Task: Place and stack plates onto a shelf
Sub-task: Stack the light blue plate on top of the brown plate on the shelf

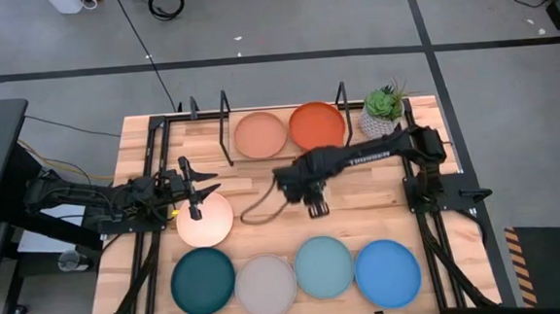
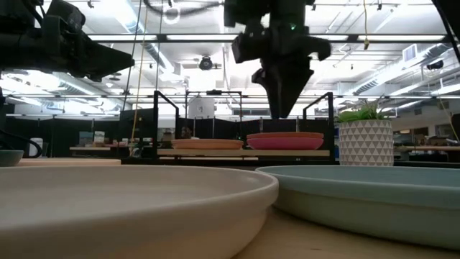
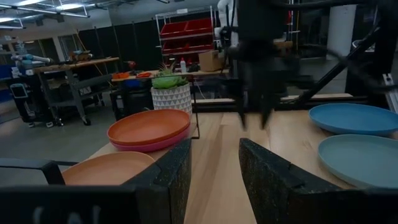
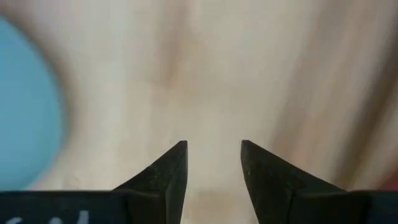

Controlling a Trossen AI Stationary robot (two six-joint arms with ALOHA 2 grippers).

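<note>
The shelf [image 1: 225, 121] stands at the table's far side. It bears the peach plate [image 1: 260, 134] and the burnt orange plate [image 1: 317, 125], which lies on the magenta plate [image 2: 286, 143]. The cream plate [image 1: 204, 220] lies flat at mid-left. Along the near edge lie the dark teal [image 1: 203, 281], light grey [image 1: 265, 284], pale aqua [image 1: 324, 267] and bright blue [image 1: 387, 271] plates. My left gripper [image 1: 193, 193] is open, level, over the cream plate's far rim. My right gripper [image 1: 314, 207] is open, pointing down above bare table in front of the shelf.
A white-potted green plant [image 1: 384, 112] stands right of the shelf. A cable [image 1: 256, 213] loop sticks out from my right wrist toward the cream plate. Bare wood shows between the shelf and the near row of plates.
</note>
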